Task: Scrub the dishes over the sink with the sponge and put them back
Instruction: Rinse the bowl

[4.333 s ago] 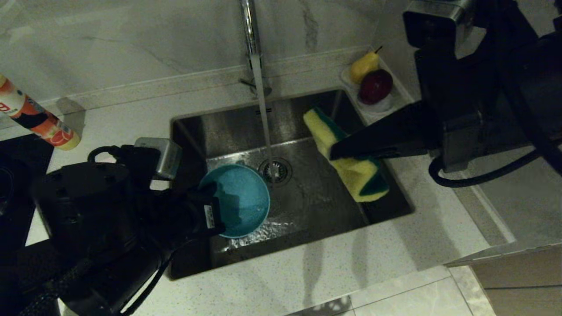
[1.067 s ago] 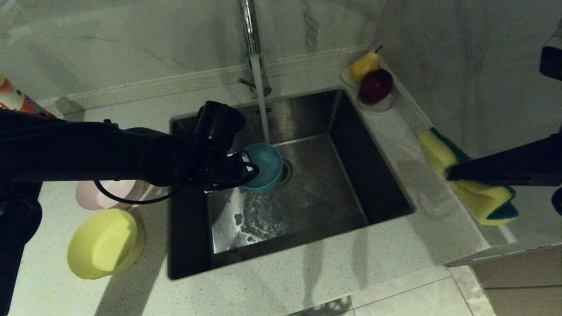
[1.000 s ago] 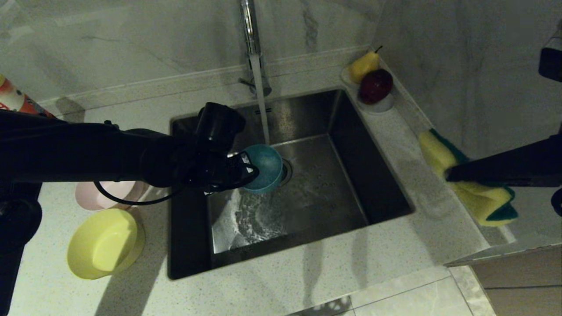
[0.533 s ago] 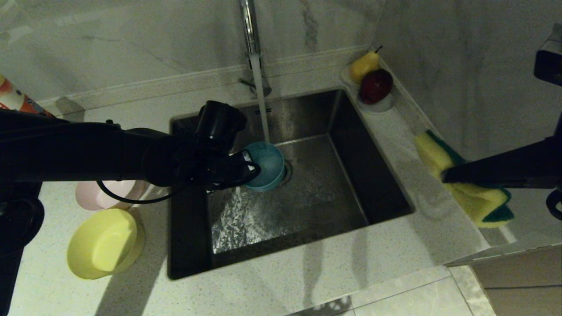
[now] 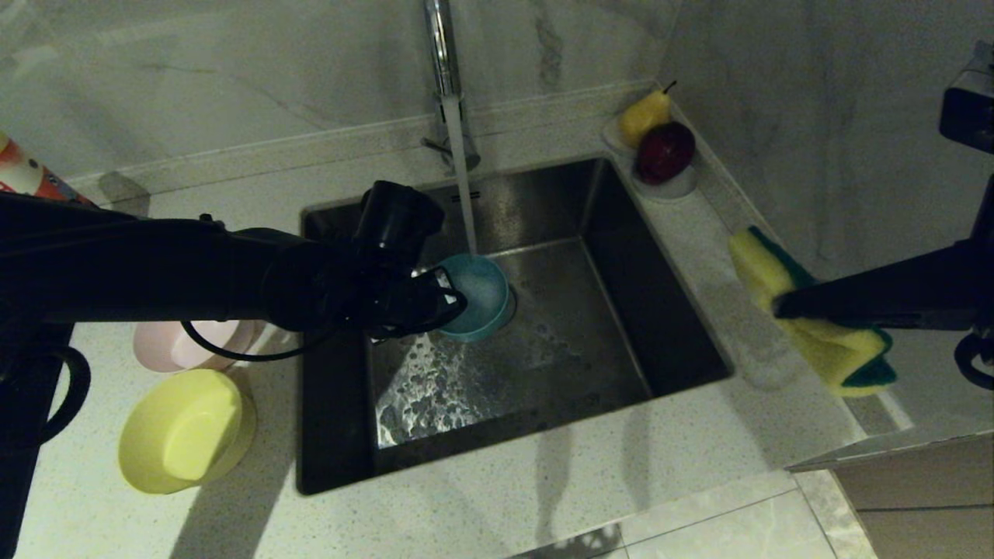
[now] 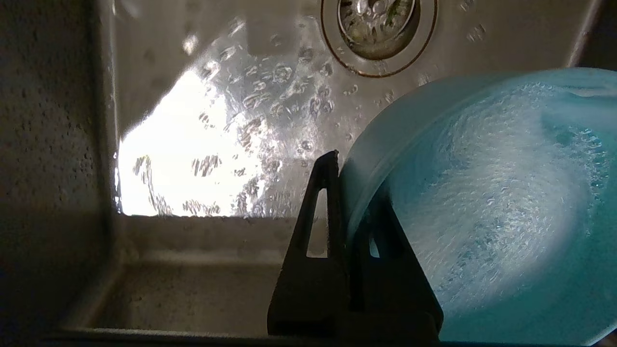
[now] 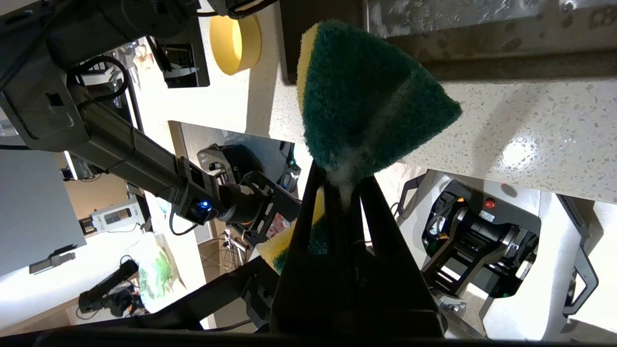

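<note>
My left gripper (image 5: 444, 301) is shut on the rim of the light blue bowl (image 5: 480, 293), one finger inside and one outside. It holds the bowl tilted over the sink (image 5: 598, 349), under the running water. In the left wrist view, water swirls in the blue bowl (image 6: 482, 217) at my left gripper (image 6: 351, 193). My right gripper (image 5: 783, 308) is shut on the sponge (image 5: 835, 355), hanging above the counter right of the sink. The sponge (image 7: 366, 96) shows its green face above my right gripper (image 7: 344, 180). The pink bowl (image 5: 155, 349) and yellow bowl (image 5: 186, 431) sit on the left counter.
The faucet (image 5: 443, 54) runs a stream into the basin above the drain strainer (image 6: 378, 24). A white dish with a pear and a red apple (image 5: 664, 147) stands at the back right corner. An orange bottle (image 5: 23, 178) stands at the far left.
Earlier the sponge was over the sink beside the bowl; it has since moved out over the right counter. In the last second the blue bowl shifted slightly right under the stream and the sponge edged left.
</note>
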